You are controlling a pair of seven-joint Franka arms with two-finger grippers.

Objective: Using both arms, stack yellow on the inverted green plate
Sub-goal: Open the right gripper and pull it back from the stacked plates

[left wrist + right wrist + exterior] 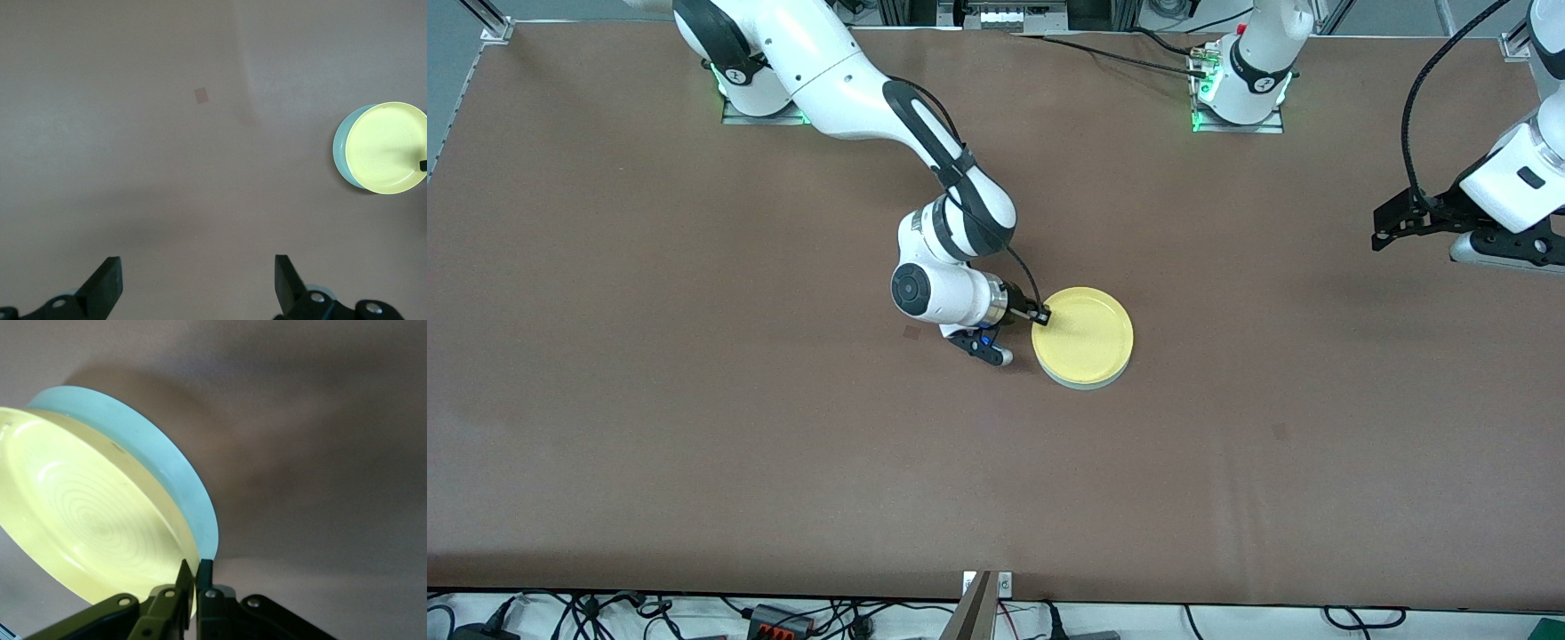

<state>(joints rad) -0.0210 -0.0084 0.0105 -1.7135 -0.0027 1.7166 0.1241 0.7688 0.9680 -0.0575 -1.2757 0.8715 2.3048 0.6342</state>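
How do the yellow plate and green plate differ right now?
The yellow plate sits on top, rim up; the green plate lies under it, inverted on the table. The yellow plate's whole face shows; the green plate shows only as a sliver at the edge. The right pincer pinches the yellow plate's rim, not the green plate. Both are round and look the same size.

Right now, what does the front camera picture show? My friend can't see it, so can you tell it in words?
A small round pale-yellow plastic plate sits stacked on a pale mint-green plastic plate on a brown table. The right gripper pinches the yellow plate's rim. The left gripper waits open in the air over the left arm's end of the table.
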